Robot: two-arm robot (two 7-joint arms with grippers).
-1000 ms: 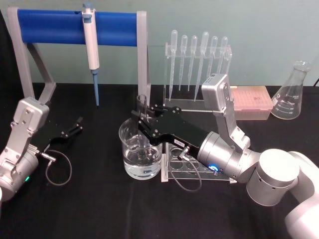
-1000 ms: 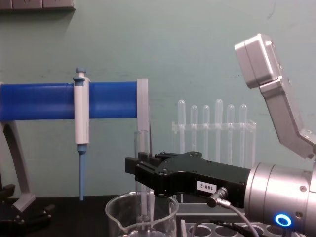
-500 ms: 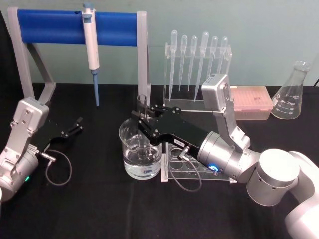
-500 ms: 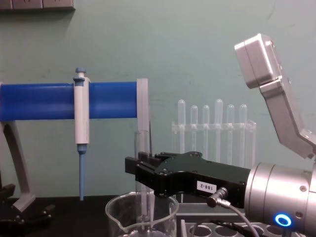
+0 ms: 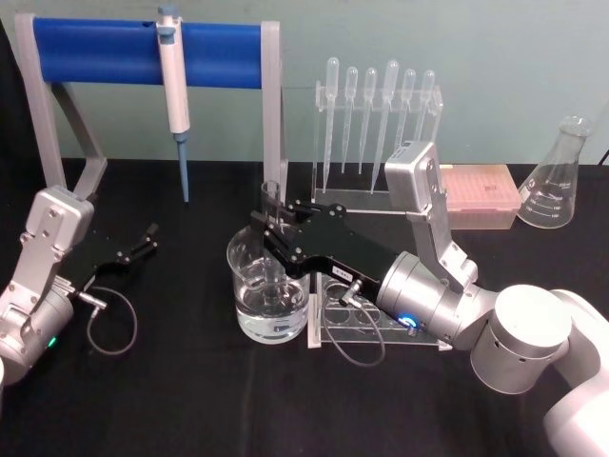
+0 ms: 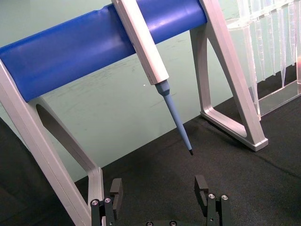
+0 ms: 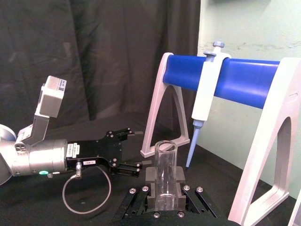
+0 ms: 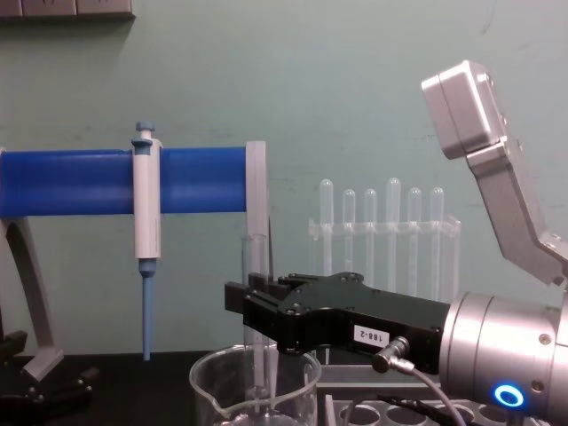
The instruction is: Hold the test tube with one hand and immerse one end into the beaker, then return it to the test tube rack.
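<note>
- One test tube [image 5: 270, 195] is held upright by the right gripper [image 5: 270, 227], whose flat black jaws are closed against the glass on both sides, below the open rim
- The tube's lower end is lowered inside the one beaker [image 5: 235, 259], which stands on the black table [image 5: 190, 400] and is partly filled with clear liquid; how deep the tip sits in the liquid cannot be told
- In the chest view the tube [image 8: 256, 257] is seen rising above the right gripper [image 8: 251, 297] and passing down behind the beaker's rim [image 8: 213, 366]
- In the right wrist view the tube [image 7: 164, 165] is seen clamped between the two finger pads [image 7: 149, 178]
- One clear test tube rack [image 5: 371, 328] is set just beside the beaker, under the right arm's wrist
- The left gripper [image 5: 147, 238] is parked low at the table's left, well apart from the beaker, with its two fingers [image 6: 201, 183] spread wide and nothing between them
- One white-and-blue micropipette [image 5: 173, 86] is hung on the blue bar [image 5: 95, 52] of one grey stand
- Six plastic pipettes [image 5: 390, 95] are stood in one clear holder behind the rack
- One pink tip box [image 5: 481, 195] and one conical flask [image 5: 557, 181] are placed at the far right
</note>
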